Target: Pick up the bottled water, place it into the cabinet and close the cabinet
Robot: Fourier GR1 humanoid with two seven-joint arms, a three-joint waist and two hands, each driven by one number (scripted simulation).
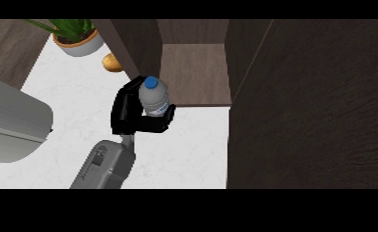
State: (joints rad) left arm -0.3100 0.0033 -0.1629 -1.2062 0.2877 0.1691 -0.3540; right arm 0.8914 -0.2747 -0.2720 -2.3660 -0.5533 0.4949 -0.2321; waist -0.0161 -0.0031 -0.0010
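Fingers (168, 115) of the left hand (133, 111) clasped the bottled water (153, 98), upright, blue cap up; beside the open cabinet (196, 73); above the white tabletop (184, 151).

a white marbled counter (188, 161) fills the lower middle of the head view. near its far left corner stands a potted plant (74, 36), green spiky leaves rising from a pale round pot with an orange rim. just beside the pot, toward the right, lies a small orange-brown rounded thing (111, 62), partly hidden. a large grey rounded object (21, 128) sits at the left edge, cut off by the frame. a strip of dark wood (18, 46) shows in the upper left corner.
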